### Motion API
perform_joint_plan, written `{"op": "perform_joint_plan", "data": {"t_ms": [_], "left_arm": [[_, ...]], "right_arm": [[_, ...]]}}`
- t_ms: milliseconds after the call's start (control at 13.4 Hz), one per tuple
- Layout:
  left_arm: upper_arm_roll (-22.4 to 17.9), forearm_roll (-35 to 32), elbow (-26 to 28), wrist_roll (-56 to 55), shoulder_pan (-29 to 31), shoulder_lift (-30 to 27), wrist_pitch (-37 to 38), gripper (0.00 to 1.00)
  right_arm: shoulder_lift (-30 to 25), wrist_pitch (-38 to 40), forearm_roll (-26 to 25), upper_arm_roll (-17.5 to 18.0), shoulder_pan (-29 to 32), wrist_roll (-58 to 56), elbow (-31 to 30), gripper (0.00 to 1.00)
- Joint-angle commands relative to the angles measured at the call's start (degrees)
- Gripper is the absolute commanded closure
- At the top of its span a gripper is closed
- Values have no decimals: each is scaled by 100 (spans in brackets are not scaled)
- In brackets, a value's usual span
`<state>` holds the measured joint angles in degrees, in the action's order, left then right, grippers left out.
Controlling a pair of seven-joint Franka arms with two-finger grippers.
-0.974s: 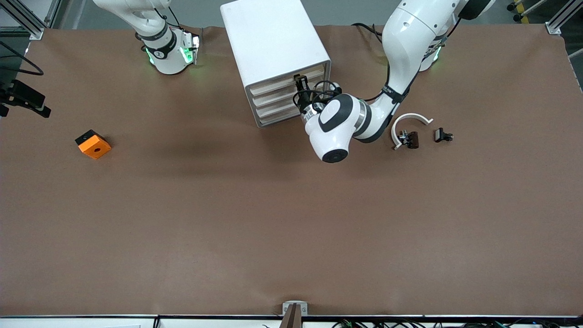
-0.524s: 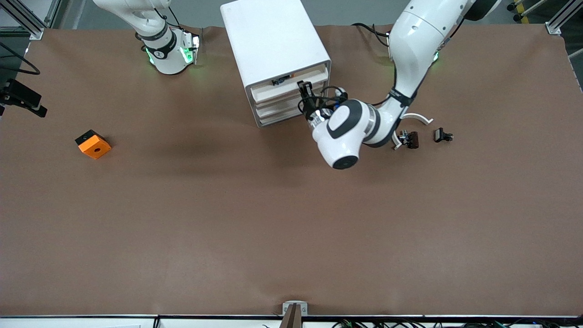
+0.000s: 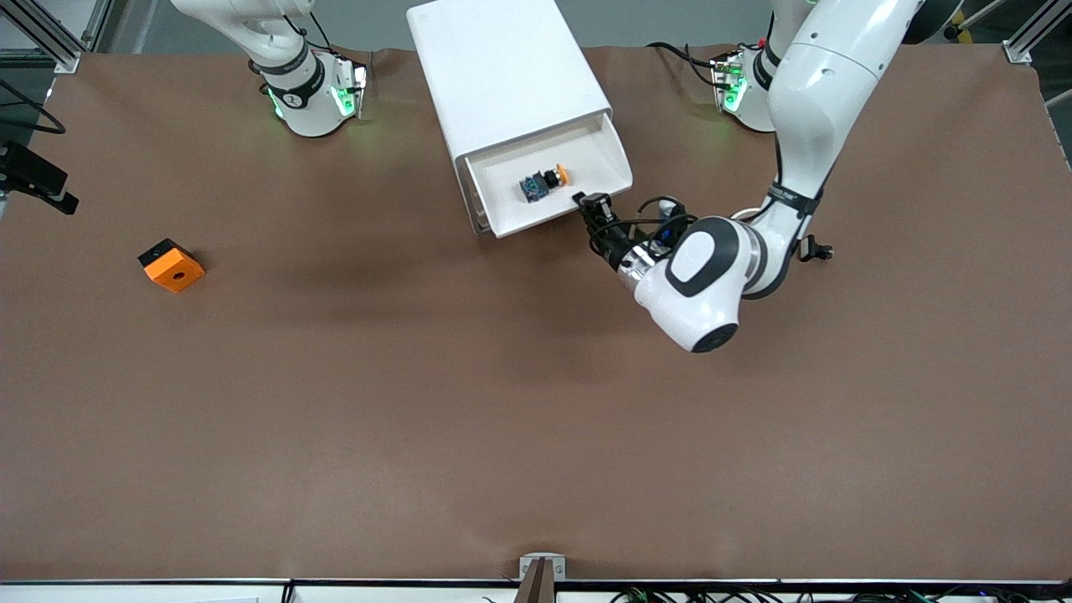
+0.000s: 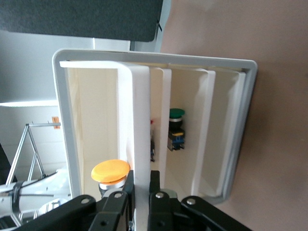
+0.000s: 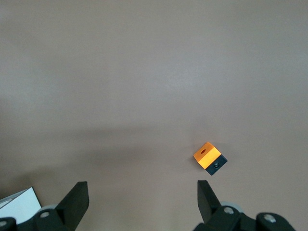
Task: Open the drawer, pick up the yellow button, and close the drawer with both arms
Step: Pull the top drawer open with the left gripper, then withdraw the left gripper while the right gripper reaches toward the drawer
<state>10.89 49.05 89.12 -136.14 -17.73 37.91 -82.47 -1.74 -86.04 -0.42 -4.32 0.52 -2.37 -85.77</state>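
The top drawer (image 3: 586, 159) of the white cabinet (image 3: 502, 67) stands pulled out. The button (image 3: 543, 182), with its orange-yellow cap and black and blue body, lies on its side in the drawer. My left gripper (image 3: 584, 203) is shut on the drawer's front edge near the middle. In the left wrist view the gripper (image 4: 141, 185) pinches the white front edge (image 4: 141, 120), with the button's cap (image 4: 110, 170) just beside one finger. My right gripper (image 5: 143, 202) is open and empty, high over bare table; it waits and shows at the edge of the front view.
The orange block (image 3: 171, 265) lies toward the right arm's end and shows in the right wrist view (image 5: 207, 158). A small black clip (image 3: 816, 249) peeks out beside the left arm. A green-capped push-button (image 4: 176, 130) shows in a lower drawer.
My left gripper has pulled the top drawer out toward the front camera, from closed to wide open. The button has come into view. The right arm has not moved.
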Motion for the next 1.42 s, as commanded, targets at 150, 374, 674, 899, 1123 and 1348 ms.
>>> {"op": "perform_joint_plan", "data": {"t_ms": [150,374,674,899,1123,1348], "left_arm": [[-17,-220,-333,-45,454,50,196,0],[-17,-553,-632,-36,761,59,213,0],[-17,-1536,-1299,69,1104,41,214,0],[-60,-2231,-1686,614,1368,-20,205,0],[-542,-2795,-1740,1156,1518,-47,205,0],[-982,-3093,-1827,1782,1501,-196,-13,0]], "right_arm": [[192,25,-90,81,-148,0,148,0],[201,25,-82,81,-192,0,148,0],[192,209,-38,90,-647,1285,122,0],[192,596,-46,90,-1350,3097,148,0],[192,614,-46,90,-2140,4818,148,0],[271,702,-21,90,-3046,6788,148,0]]}}
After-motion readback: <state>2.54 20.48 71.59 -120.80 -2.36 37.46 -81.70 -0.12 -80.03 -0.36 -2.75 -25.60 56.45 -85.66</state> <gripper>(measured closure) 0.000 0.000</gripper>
